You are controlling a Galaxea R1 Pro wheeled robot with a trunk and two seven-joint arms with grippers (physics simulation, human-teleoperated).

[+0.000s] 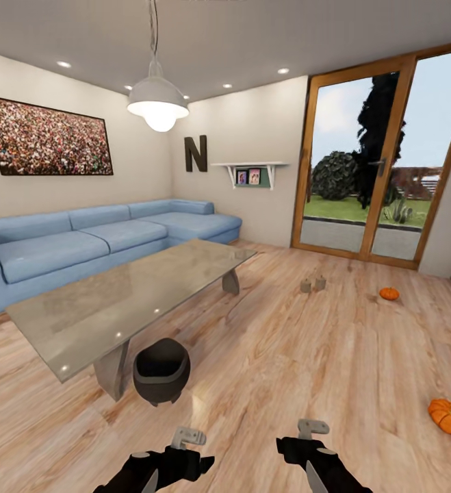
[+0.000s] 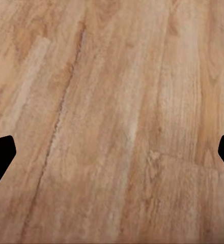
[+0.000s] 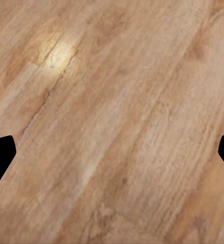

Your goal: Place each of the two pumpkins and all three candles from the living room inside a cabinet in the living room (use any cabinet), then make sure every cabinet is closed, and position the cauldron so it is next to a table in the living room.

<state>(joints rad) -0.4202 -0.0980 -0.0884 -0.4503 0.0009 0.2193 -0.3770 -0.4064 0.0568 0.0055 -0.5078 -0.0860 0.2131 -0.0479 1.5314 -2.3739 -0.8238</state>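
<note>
The head view takes in the room: the blue sofa (image 1: 95,239) far left, the table (image 1: 126,294) running long from near left to far right, the cauldron (image 1: 161,370) upright beside its near leg. Two candles (image 1: 313,283) stand farther right, then two pumpkins (image 1: 389,294) (image 1: 449,418). Both wrist views show bare floor (image 2: 112,101), with the left gripper (image 2: 112,152) and right gripper (image 3: 112,152) spread wide, pinching nothing.

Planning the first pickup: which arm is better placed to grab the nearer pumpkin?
Probably right: the nearer pumpkin lies on the floor on the right gripper's side, and both grippers look open.
</note>
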